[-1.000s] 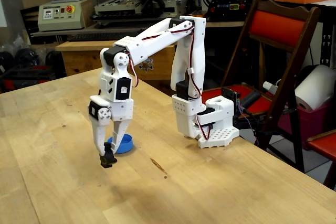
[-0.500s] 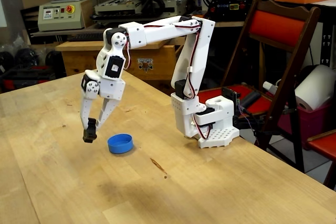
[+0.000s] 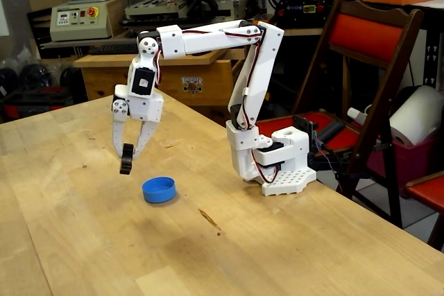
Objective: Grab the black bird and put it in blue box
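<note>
My white gripper (image 3: 127, 159) hangs above the wooden table (image 3: 83, 240), shut on the small black bird (image 3: 126, 160), which shows as a dark lump between the fingertips. The blue box (image 3: 159, 189), a shallow round blue dish, lies on the table below and to the right of the gripper in the fixed view. The bird is held in the air, up and to the left of the dish's rim, clear of the table.
The arm's white base (image 3: 277, 164) stands at the table's right edge. A dark streak (image 3: 209, 220) marks the wood right of the dish. A red folding chair (image 3: 361, 53) and a paper roll (image 3: 416, 112) sit beyond the edge.
The gripper lifted the black bird off the table in front of the dish, swung up and left, and now hangs higher and slightly back toward the dish.
</note>
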Controlling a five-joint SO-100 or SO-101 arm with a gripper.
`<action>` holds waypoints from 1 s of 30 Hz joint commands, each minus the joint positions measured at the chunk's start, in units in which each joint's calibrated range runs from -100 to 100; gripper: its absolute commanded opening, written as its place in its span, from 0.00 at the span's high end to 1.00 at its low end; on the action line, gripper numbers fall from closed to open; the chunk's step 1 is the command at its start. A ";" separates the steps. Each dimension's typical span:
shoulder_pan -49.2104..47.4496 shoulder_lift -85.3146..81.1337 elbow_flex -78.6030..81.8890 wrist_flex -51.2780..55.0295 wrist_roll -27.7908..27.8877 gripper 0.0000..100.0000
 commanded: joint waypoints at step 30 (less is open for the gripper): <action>5.78 -2.19 -2.19 7.52 -0.10 0.96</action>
